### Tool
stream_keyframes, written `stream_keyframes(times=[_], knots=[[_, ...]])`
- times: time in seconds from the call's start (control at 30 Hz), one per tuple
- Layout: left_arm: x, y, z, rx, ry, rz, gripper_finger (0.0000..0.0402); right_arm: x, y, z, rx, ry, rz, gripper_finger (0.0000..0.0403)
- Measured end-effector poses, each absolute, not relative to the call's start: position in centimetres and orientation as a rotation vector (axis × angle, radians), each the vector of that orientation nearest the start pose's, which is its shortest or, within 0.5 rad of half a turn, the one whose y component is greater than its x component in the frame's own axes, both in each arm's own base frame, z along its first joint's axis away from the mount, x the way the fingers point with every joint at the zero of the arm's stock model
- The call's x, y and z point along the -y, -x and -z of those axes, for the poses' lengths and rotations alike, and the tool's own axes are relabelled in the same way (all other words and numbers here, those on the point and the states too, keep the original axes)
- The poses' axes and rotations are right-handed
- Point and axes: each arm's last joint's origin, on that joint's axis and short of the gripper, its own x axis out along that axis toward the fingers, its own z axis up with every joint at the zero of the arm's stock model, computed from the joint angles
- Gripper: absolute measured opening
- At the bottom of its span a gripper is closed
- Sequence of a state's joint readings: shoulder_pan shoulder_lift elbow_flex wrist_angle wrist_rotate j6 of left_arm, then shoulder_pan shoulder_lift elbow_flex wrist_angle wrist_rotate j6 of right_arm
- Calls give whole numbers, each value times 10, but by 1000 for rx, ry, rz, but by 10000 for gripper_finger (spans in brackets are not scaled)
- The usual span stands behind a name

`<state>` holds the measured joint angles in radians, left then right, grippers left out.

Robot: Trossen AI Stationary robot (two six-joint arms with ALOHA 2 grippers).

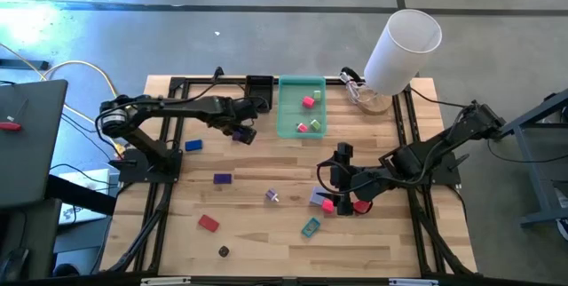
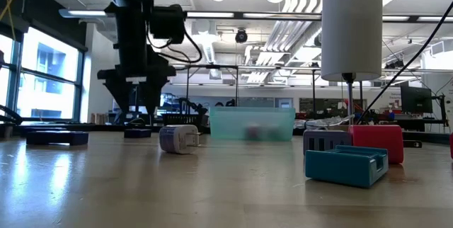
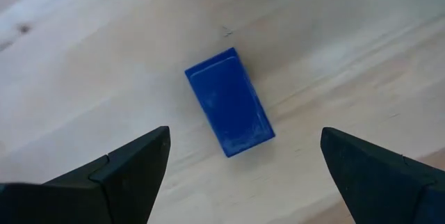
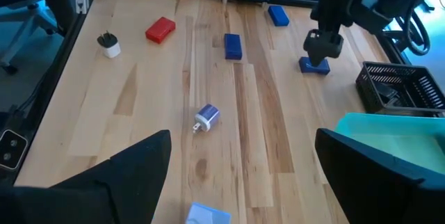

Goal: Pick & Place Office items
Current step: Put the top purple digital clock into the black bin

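- Pale wooden planks formed the table (image 1: 266,233), with a grey floor around it and, in the low view, a glass-walled room behind.
- Left gripper (image 1: 243,132) hung just beside the green tray (image 1: 289,126), on the side toward the left arm's base, its fingers (image 3: 132,165) spread wide over a blue block (image 3: 229,102) lying flat on the wood and touching neither finger.
- In the right wrist view that same gripper (image 4: 321,49) stood right above the block (image 4: 314,65).
- Right gripper (image 1: 341,178) sat on the front side of the tray, well apart from it, fingers (image 4: 118,175) spread and holding nothing.
- Near that gripper lay a pink piece (image 1: 327,205), a red piece (image 1: 360,206) and a pale purple piece (image 1: 316,198), with a teal clip (image 1: 310,226) a little farther from the tray.
- Inside the tray were pink pieces (image 1: 308,101) and small green ones (image 1: 316,95).
- Another blue block (image 1: 193,145) lay past the left gripper, away from the tray.
- Farther still from the tray lay a dark purple block (image 1: 222,178), a small white plug (image 1: 272,195), a red block (image 1: 208,223) and a tiny black piece (image 1: 224,251).
- White cylinder (image 1: 402,48) stood beyond the tray's right corner.
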<state>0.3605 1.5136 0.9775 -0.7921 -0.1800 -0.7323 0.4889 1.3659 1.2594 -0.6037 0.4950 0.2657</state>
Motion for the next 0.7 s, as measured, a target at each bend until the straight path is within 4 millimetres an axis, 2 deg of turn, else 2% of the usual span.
stream_keyframes(times=[0.13, 0.37, 0.57, 0.7], knots=[[-111, -250, -195, -1120, 794, -906, 363, -123, -260, -335, -618, 79, 88, 344], [-129, -250, -184, -1127, 806, -926, 363, -125, -263, -328, -650, 96, 91, 344], [-130, -255, -166, -1208, 783, -908, 363, -129, -271, -316, -690, 122, 93, 344], [-131, -258, -154, -1253, 787, -909, 363, -129, -272, -315, -695, 126, 94, 344]])
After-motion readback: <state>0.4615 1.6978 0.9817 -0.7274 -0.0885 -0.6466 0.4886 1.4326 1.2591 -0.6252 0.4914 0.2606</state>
